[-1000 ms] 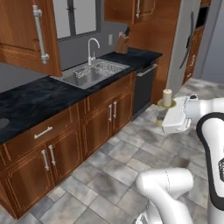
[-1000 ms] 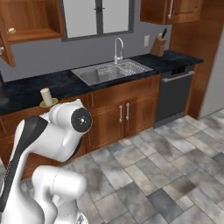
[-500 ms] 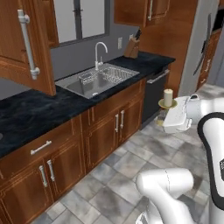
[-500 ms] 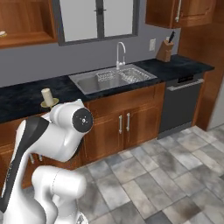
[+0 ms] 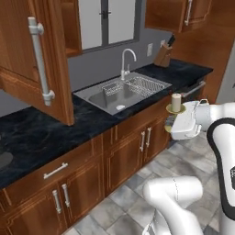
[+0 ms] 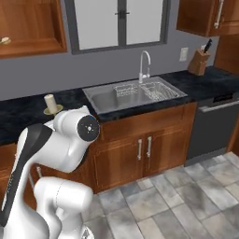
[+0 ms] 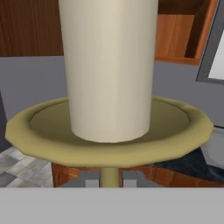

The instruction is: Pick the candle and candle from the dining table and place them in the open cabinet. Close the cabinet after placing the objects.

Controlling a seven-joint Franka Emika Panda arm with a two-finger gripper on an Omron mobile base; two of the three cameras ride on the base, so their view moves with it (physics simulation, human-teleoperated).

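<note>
Home kitchen, rendered. Stainless sink [image 5: 123, 93] with gooseneck faucet [image 5: 127, 62] set in a black marble countertop [image 5: 41, 133]; knife block [image 5: 166, 53] at far right; reddish-brown wall cabinet [image 5: 32, 55] and base cabinets [image 6: 140, 147]; dishwasher [image 6: 214, 128]; window [image 6: 119, 22] behind; grey stone-tile floor [image 6: 186, 196].

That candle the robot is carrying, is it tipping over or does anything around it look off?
Nothing stands out. The candle stands upright on its brass dish, with the gripper closed around the stem beneath. The cabinet door hangs open over the counter, which fits the job.
</note>
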